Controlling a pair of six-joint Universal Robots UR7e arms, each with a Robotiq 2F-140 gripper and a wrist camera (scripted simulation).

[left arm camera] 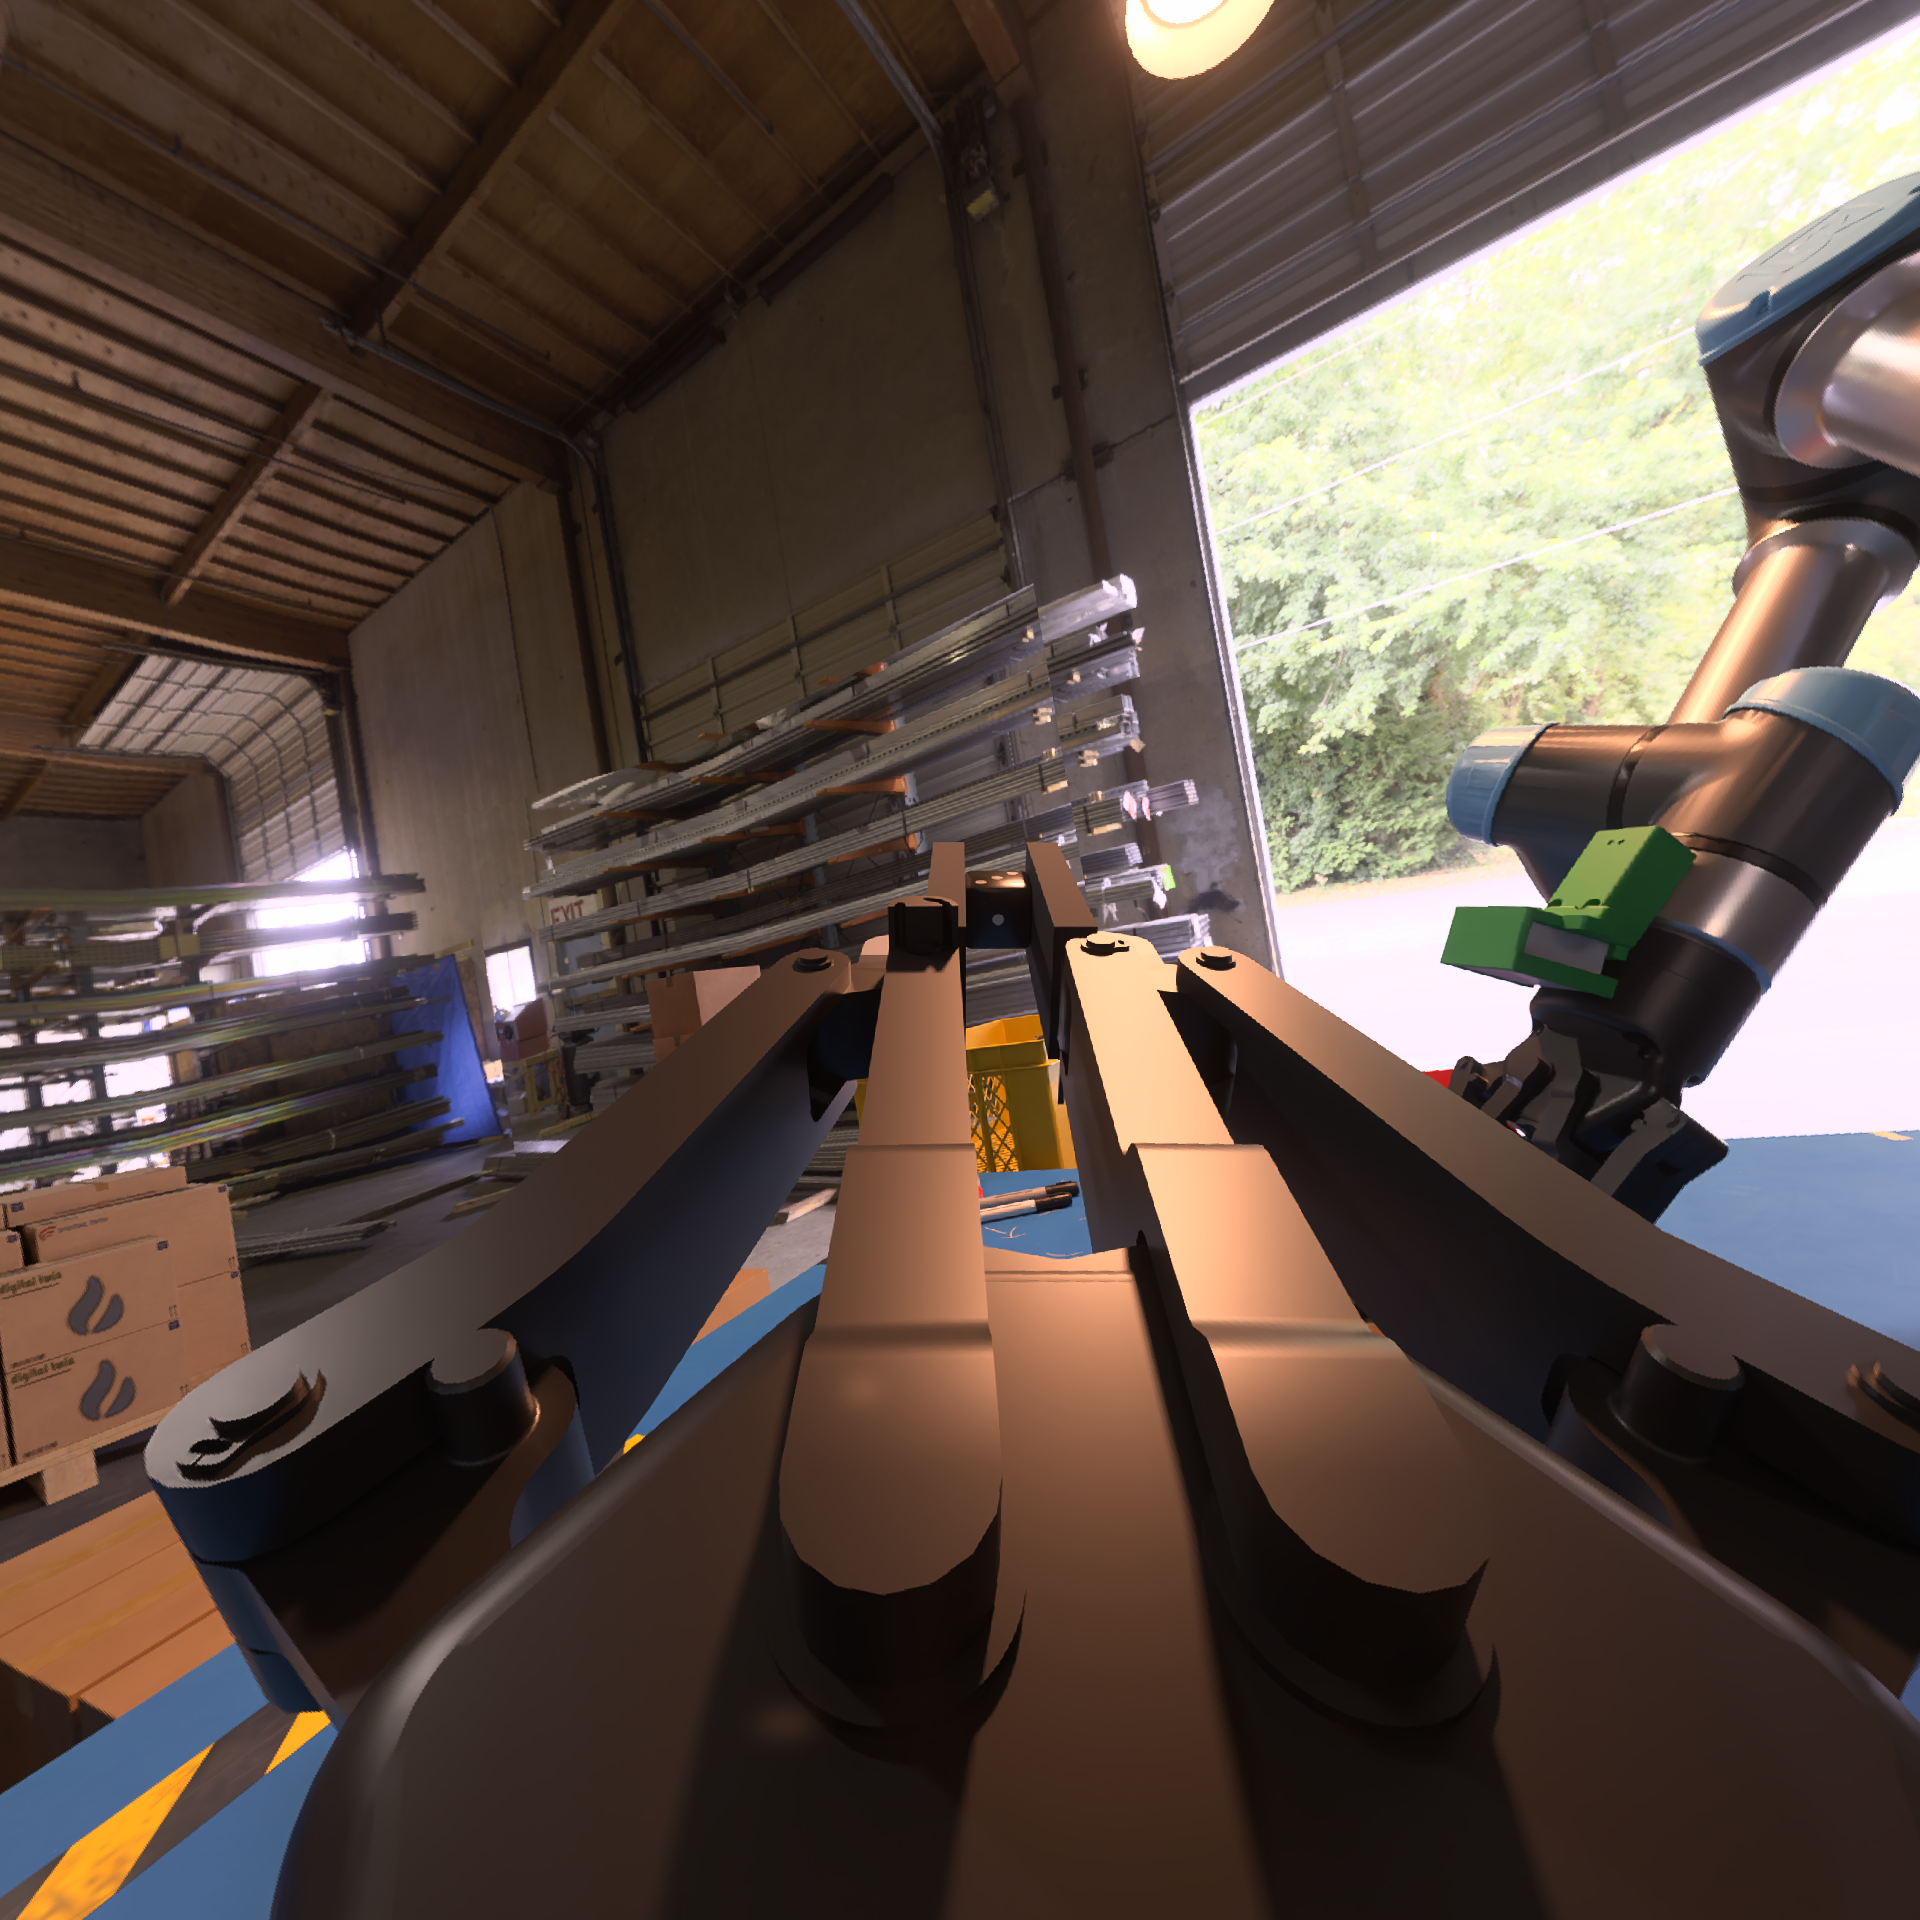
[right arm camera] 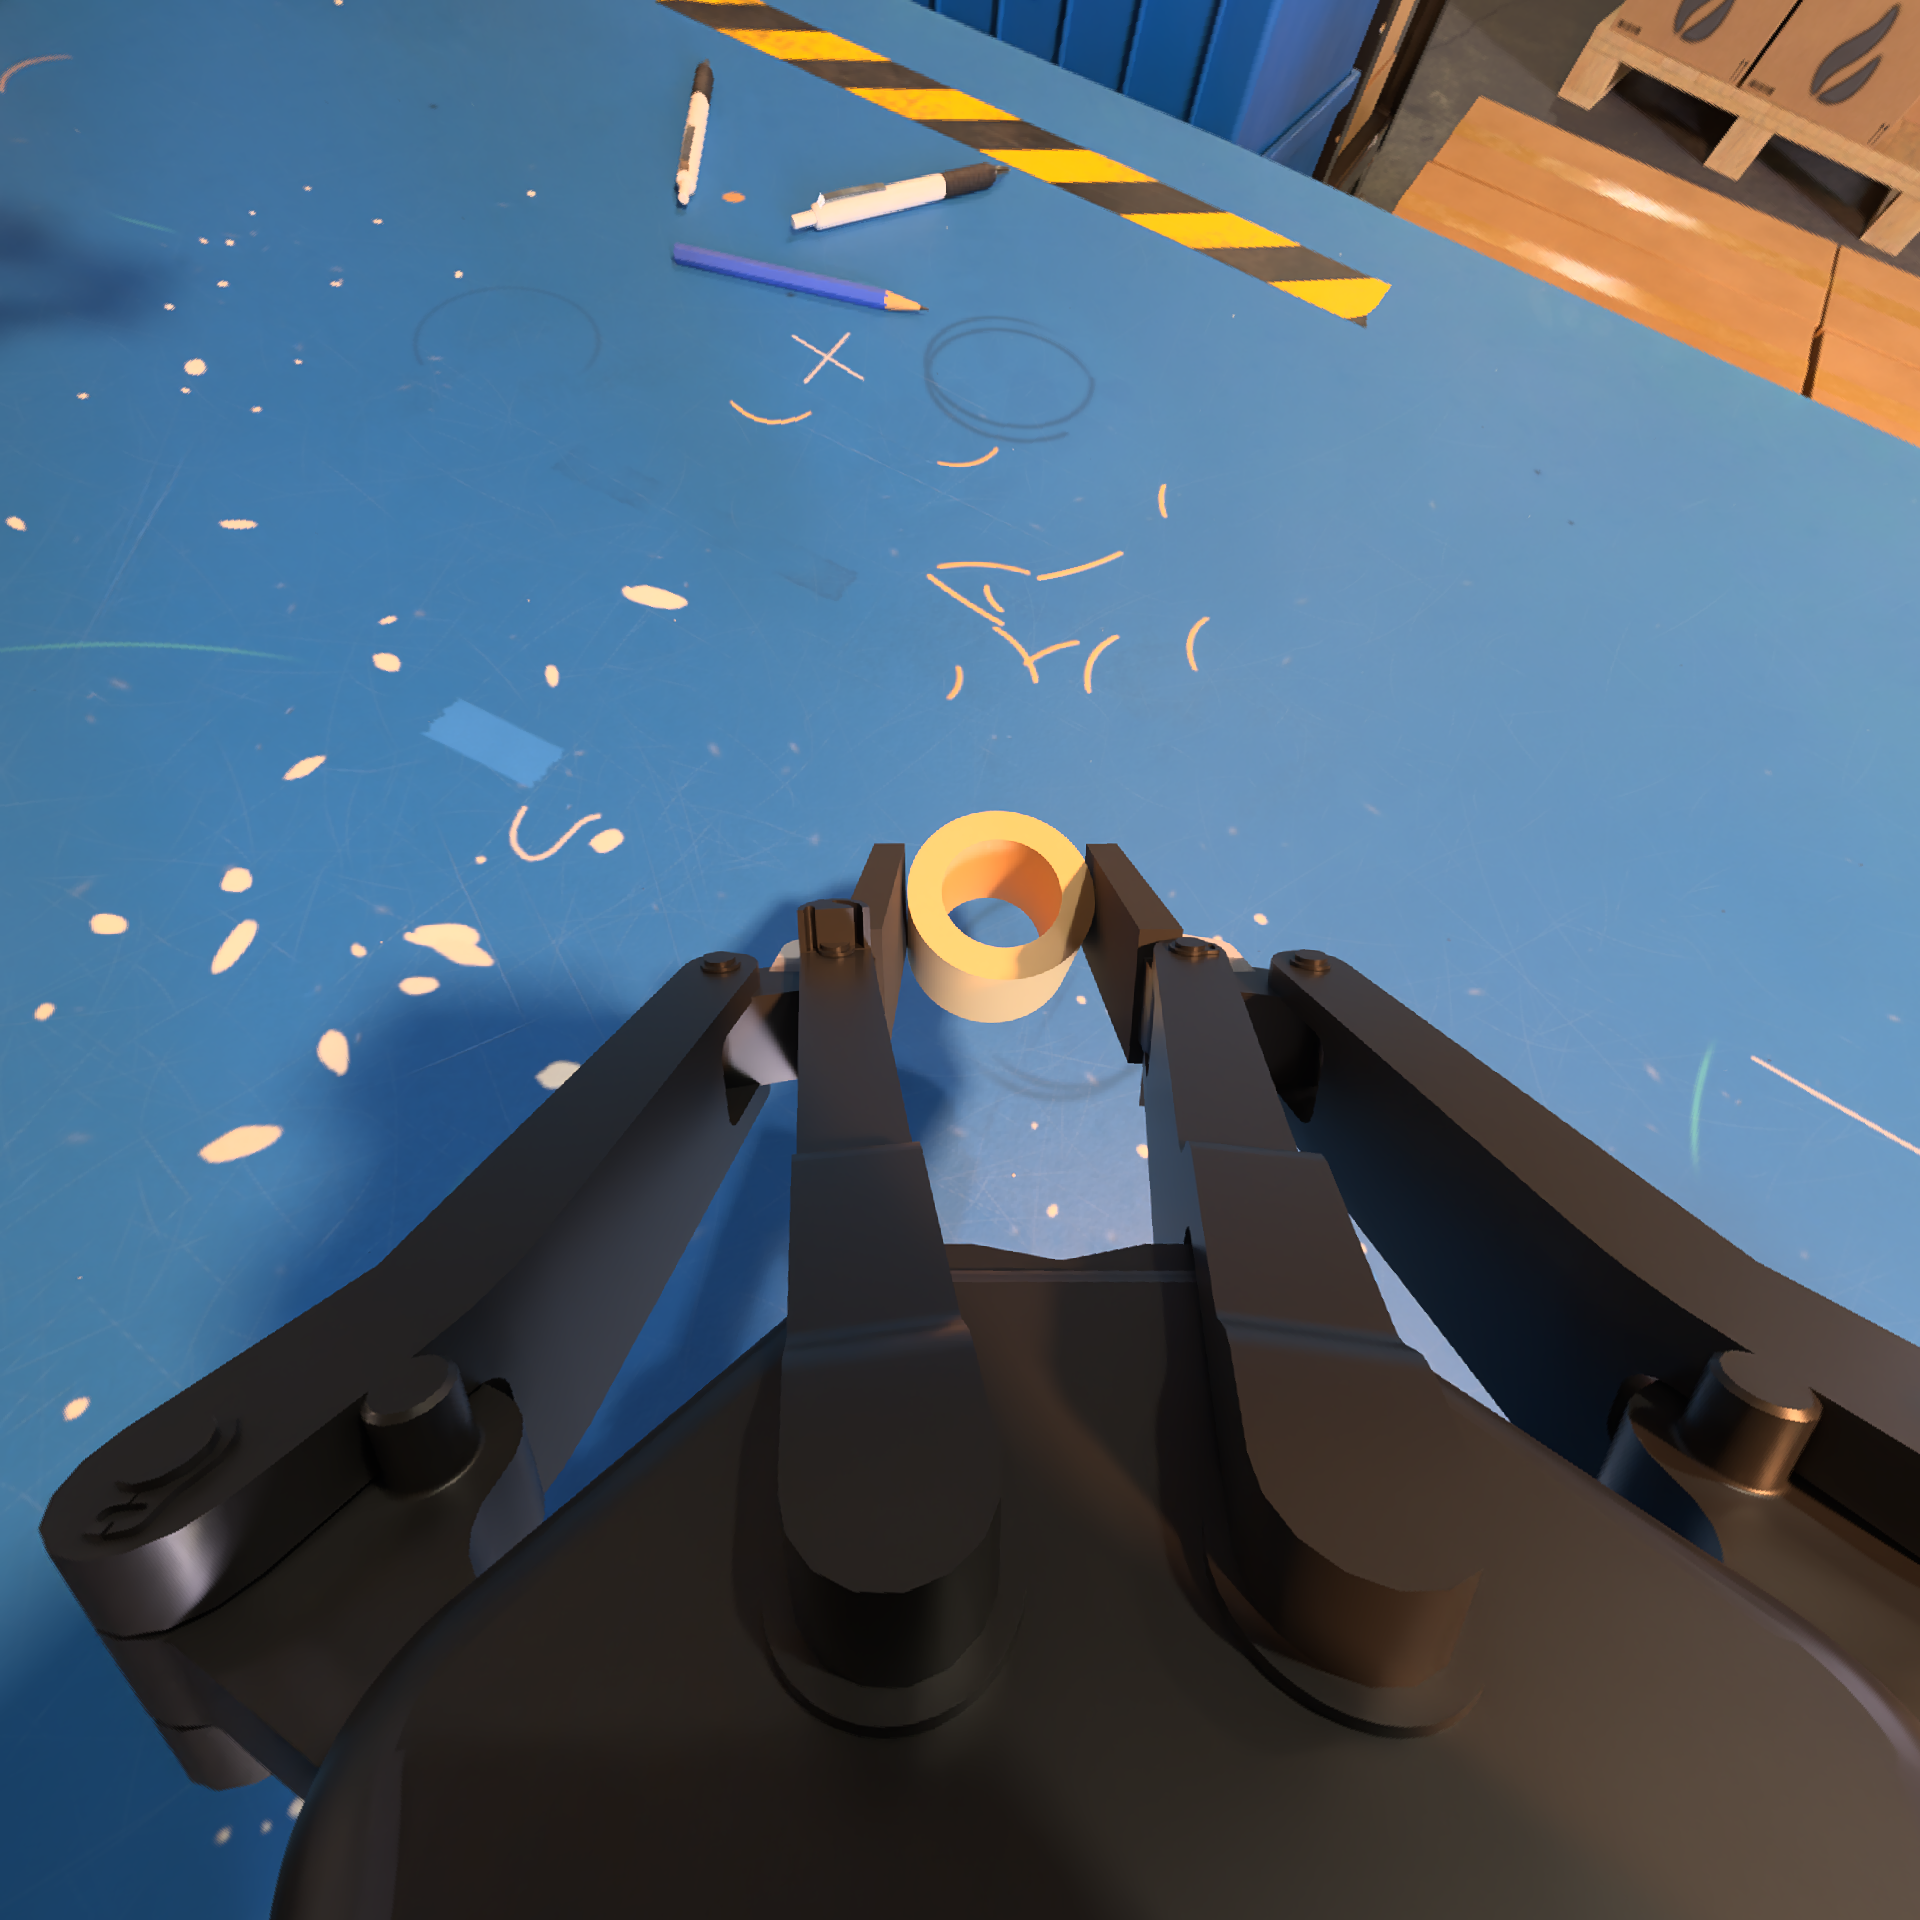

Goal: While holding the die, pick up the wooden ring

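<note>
Your left claw (left arm camera: 995, 904) is raised toward the rafters, pinching the dark die (left arm camera: 997, 906) at centre frame, which keeps it clear of the other arm's work. Your right claw (right arm camera: 995, 904) has its pads either side of the wooden ring (right arm camera: 995, 920), centre frame, apparently pinching it; whether it has left the blue counter (right arm camera: 1455, 727) isn't clear. Pens and a pencil (right arm camera: 795, 278) lie close together, upper centre.
</note>
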